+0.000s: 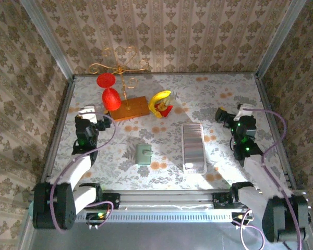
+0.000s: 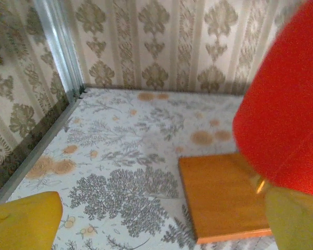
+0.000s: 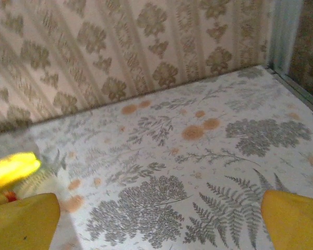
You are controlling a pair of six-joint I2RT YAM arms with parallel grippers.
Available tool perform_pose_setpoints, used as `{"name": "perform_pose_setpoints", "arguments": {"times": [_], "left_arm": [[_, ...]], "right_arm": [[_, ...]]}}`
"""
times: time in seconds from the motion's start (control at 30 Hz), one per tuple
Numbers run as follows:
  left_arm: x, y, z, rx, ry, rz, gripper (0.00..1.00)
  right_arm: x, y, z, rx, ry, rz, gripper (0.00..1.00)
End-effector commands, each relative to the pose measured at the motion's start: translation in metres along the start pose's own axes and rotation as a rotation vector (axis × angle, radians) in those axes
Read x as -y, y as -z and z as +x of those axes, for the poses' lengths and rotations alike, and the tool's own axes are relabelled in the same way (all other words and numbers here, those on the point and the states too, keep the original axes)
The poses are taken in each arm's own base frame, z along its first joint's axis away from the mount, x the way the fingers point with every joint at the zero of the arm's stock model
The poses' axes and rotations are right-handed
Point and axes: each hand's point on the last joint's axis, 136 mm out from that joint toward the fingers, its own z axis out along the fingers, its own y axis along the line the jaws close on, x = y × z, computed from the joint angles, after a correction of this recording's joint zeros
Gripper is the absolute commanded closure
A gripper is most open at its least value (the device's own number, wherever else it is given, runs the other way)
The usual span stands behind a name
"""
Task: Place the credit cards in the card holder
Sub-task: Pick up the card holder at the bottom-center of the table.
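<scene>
Both claws are wide open and hold nothing. The left claw [image 1: 94, 115] is at the left side of the counter [image 1: 161, 83], near the wooden base [image 1: 129, 108]. The right claw [image 1: 225, 115] is at the right side, near the far end of the tray. A long, pale ribbed tray lies right of centre. The card holder [image 1: 143, 154] is left of the tray, apart from it. It looks folded shut from above, but I can't confirm. Nothing is visibly in it, so by my read no card is loaded yet. Risks: the cards are thin and flat with no edge to get a finger under. A pinch from above likely skids, fans the cards or lifts several at once. The holder looks light, and if it's shut, one claw has to pin or open it while the other feeds. Push a card in without that and the holder probably just slides. In the left wrist view the red cone [image 2: 287, 104] and its base sit close ahead of the left fingers [image 2: 21, 224]. A careless swing toward the holder could clip the stand and tip it. In the right wrist view the yellow toy [image 3: 10, 166] is off to the left, apart from the fingertips [image 3: 295, 221], so it is a lower risk.
</scene>
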Motion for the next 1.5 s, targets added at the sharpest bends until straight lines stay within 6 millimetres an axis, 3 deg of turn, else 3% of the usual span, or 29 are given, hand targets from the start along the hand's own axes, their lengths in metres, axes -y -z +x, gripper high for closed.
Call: {"name": "perform_pose_setpoints", "arguments": {"times": [0.0, 0.1, 0.23, 0.37, 0.47, 0.6, 0.7, 0.83, 0.97, 1.03, 1.13, 1.23, 1.3, 1.47], "left_arm": [[-0.024, 0.019, 0.028, -0.155, 0.282, -0.107, 0.0], [-0.032, 0.03, 0.039, -0.16, 0.497, -0.098, 0.0], [-0.032, 0.04, 0.054, -0.235, 0.585, -0.075, 0.0], [-0.027, 0.053, 0.077, -0.399, 0.625, -0.102, 0.0], [-0.012, 0.061, 0.086, -0.482, 0.637, -0.047, 0.04], [0.017, 0.079, 0.095, -0.595, 0.566, 0.019, 0.09], [0.042, 0.09, 0.099, -0.648, 0.475, 0.081, 0.12], [0.067, 0.101, 0.111, -0.713, 0.389, 0.125, 0.12], [0.084, 0.109, 0.125, -0.77, 0.355, 0.153, 0.14], [0.097, 0.113, 0.134, -0.791, 0.357, 0.202, 0.21], [0.118, 0.123, 0.146, -0.842, 0.354, 0.291, 0.23], [0.134, 0.13, 0.155, -0.88, 0.37, 0.349, 0.33], [0.143, 0.135, 0.159, -0.89, 0.372, 0.385, 0.36], [0.146, 0.141, 0.172, -0.93, 0.304, 0.375, 0.39]], "right_arm": [[0.032, 0.029, 0.045, -0.192, -0.23, 0.153, 0.0], [0.018, 0.045, 0.034, -0.173, -0.301, 0.062, 0.0], [0.004, 0.06, 0.027, -0.209, -0.359, -0.003, 0.0], [-0.035, 0.063, 0.03, -0.347, -0.37, -0.177, 0.04], [-0.058, 0.068, 0.041, -0.479, -0.337, -0.222, 0.08], [-0.108, 0.087, 0.055, -0.599, -0.135, -0.301, 0.12], [-0.149, 0.106, 0.075, -0.68, 0.002, -0.382, 0.22], [-0.201, 0.125, 0.111, -0.782, 0.095, -0.477, 0.55], [-0.241, 0.136, 0.146, -0.841, 0.169, -0.528, 0.76], [-0.26, 0.14, 0.167, -0.877, 0.184, -0.552, 0.86], [-0.285, 0.143, 0.197, -0.93, 0.19, -0.586, 0.94], [-0.306, 0.146, 0.223, -0.983, 0.205, -0.61, 1.0], [-0.316, 0.144, 0.237, -1.008, 0.228, -0.606, 1.0], [-0.33, 0.129, 0.254, -1.002, 0.241, -0.584, 1.0]]}}
